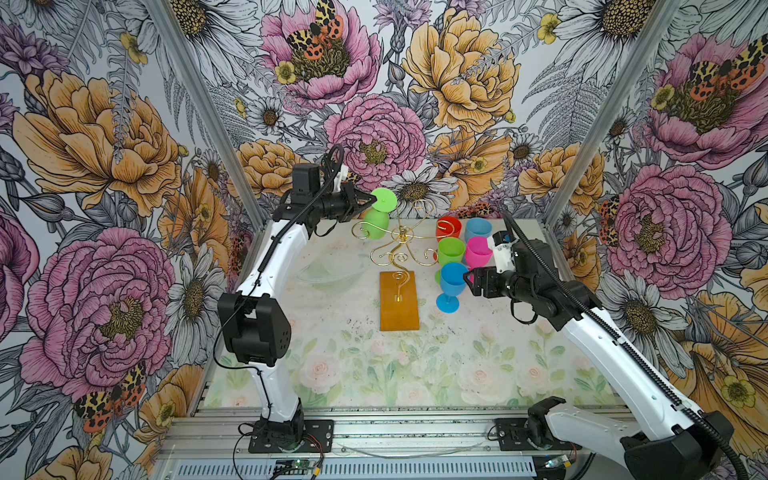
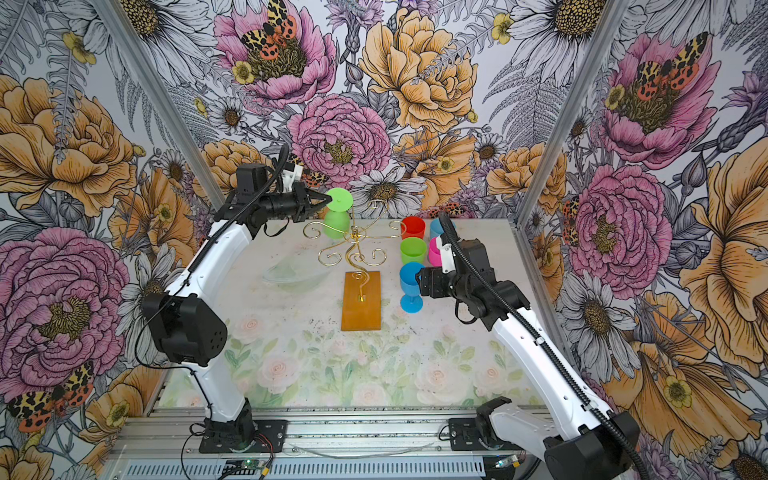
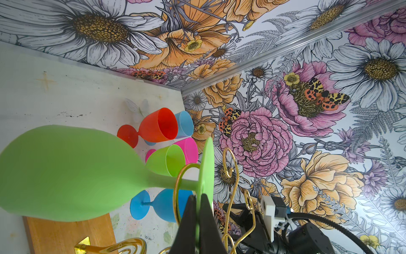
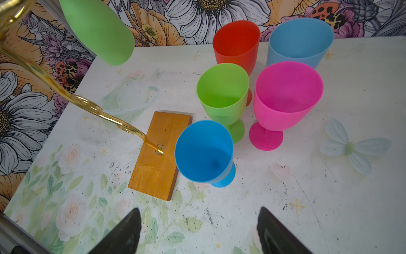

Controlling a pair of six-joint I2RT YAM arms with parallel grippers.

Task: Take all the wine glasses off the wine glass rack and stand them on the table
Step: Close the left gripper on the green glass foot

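Red goblet (image 1: 448,227): upright by the bench's (image 1: 415,365) far edge, right of the middle.
Pale blue goblet (image 1: 478,228): upright, just beside the red, toward the right edge.
Standing green goblet (image 1: 451,250): just in front of the red.
Pink goblet (image 1: 478,251): beside the green, in front of the pale blue.
Blue goblet (image 1: 452,282): upright, nearest of the cluster.
Clear bowl (image 1: 328,270): far half, toward the left edge.
Walls (image 1: 104,145): floral print.

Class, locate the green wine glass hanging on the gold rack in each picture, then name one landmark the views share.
Top view: hanging green wine glass, left of the stem of the wine glass rack.
Top view: same place.
Left wrist: large, close up, beside the amber base.
Right wrist: only its bowl, cut by the frame's edge.
Shared landmark: the amber base.
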